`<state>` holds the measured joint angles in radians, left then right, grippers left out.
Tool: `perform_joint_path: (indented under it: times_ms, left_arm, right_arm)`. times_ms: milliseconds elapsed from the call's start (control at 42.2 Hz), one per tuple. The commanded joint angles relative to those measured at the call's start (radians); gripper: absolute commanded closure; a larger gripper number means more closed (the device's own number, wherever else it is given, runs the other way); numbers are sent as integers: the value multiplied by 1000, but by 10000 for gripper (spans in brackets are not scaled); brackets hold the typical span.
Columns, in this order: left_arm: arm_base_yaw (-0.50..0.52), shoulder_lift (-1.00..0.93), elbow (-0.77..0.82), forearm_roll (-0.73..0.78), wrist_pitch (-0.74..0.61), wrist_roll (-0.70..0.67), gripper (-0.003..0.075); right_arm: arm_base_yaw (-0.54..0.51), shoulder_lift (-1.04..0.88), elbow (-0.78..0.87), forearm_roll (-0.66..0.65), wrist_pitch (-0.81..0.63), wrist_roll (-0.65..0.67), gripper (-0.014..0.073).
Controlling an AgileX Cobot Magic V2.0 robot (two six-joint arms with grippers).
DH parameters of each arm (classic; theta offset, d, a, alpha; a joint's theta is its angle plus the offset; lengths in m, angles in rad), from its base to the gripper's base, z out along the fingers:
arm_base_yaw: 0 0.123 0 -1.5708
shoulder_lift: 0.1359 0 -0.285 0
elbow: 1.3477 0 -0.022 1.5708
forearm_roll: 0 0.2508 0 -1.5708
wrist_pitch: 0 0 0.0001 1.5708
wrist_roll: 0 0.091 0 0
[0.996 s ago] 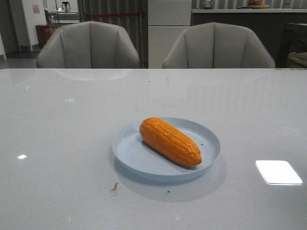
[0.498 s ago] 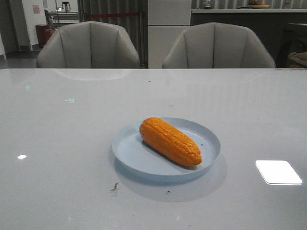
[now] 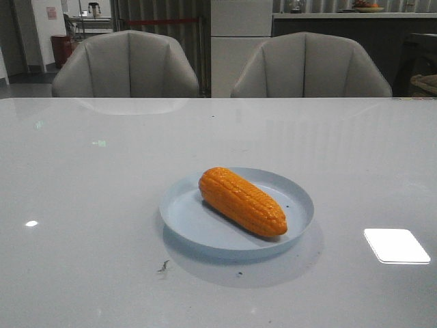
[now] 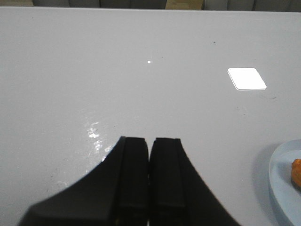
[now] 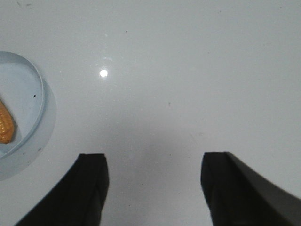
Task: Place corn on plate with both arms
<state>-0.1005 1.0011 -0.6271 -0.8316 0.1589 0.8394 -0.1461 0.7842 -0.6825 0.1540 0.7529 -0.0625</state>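
Orange plastic-looking corn cob (image 3: pixel 242 201) lies diagonally inside pale blue round plate (image 3: pixel 179 219), judged light, rigid, best gripped mid-length across kernels; left tool (image 4: pixel 149 179) together, right tool (image 5: pixel 155 188) apart, both empty.

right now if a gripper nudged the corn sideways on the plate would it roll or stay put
The corn looks rounded and tapered, so it would probably roll, likely curving toward its narrow end. The plate has only a low rim, which may stop a gentle roll but perhaps not a firm push. Its glossy, bumpy surface suggests hard plastic: likely stiff, light and somewhat slippery.
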Motion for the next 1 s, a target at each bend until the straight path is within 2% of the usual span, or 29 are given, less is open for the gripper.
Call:
perform_joint_path:
  times_ms: [0,119,190,427,545,640,830,877,972]
  left_arm:
    - [-4,-63,-10,78,-60,-80,627]
    - [-4,-145,59,303,-79,-358,627]
    - [-4,-214,123,391,-110,-449,627]
    - [-4,-551,408,433,-297,-482,627]
    - [5,-705,510,572,-334,-648,627]
    - [19,-792,571,657,-338,-749,627]
    - [28,-926,678,739,-338,-751,627]
    - [28,-959,676,772,-275,-751,627]
    - [28,-1004,675,797,-238,-751,627]
  right_arm:
    - [-4,-6,-26,11,-63,-8,62]
    - [-4,-6,-26,11,-63,-8,62]
    - [-4,-6,-26,11,-63,-8,62]
    - [-4,-6,-26,11,-63,-8,62]
    - [-4,-6,-26,11,-63,-8,62]
    - [-4,-6,-26,11,-63,-8,62]
    - [-4,-6,-26,11,-63,-8,62]
    - [-4,-6,-26,11,-63,-8,62]
    - [-4,-6,-26,11,-61,-8,62]
